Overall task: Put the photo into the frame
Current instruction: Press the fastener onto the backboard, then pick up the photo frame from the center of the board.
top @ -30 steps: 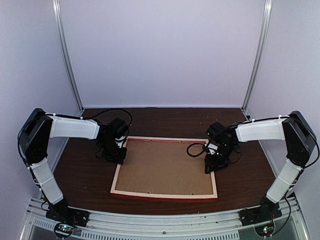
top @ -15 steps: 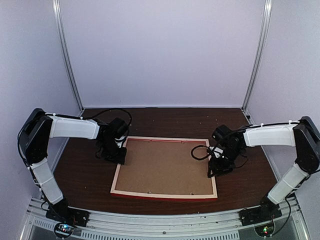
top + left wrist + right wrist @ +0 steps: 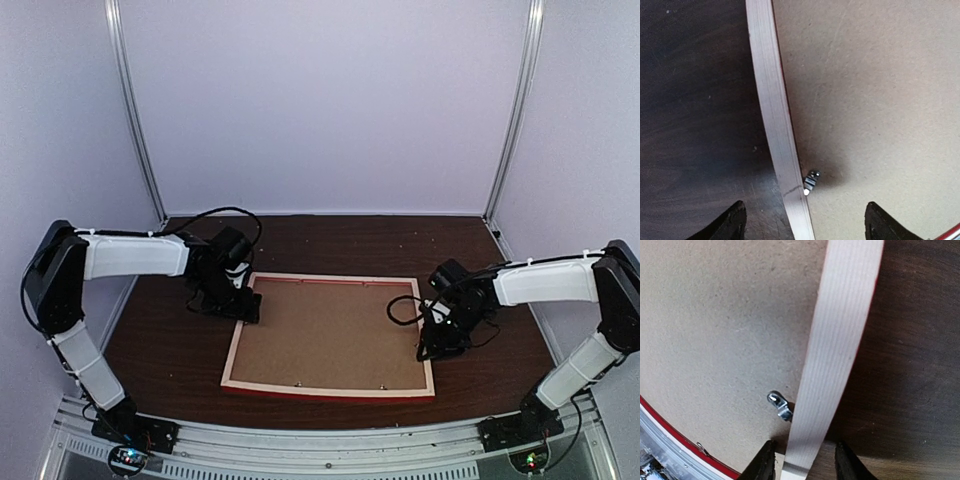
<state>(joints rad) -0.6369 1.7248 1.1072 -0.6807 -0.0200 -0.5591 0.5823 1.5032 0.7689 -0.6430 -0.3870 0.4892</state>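
Note:
The frame (image 3: 330, 389) lies face down on the table, pale wood back up, red showing along its near edge. A brown backing board (image 3: 330, 330) fills it. The photo is hidden. My left gripper (image 3: 248, 308) is over the frame's left rail (image 3: 772, 110), open wide, one finger over the table and one over the board, by a small metal clip (image 3: 811, 181). My right gripper (image 3: 432, 350) straddles the right rail (image 3: 840, 325) with a thin gap on each side, open, next to another clip (image 3: 780, 405).
Dark wooden table (image 3: 170, 350) runs around the frame on all sides. Two more small clips (image 3: 300, 381) sit along the near rail. White enclosure walls and metal posts (image 3: 135, 120) stand behind. A cable (image 3: 400, 305) loops off the right wrist over the board.
My left gripper opened wide and shifted slightly right along the left rail. My right arm moved its gripper slightly nearer along the right rail.

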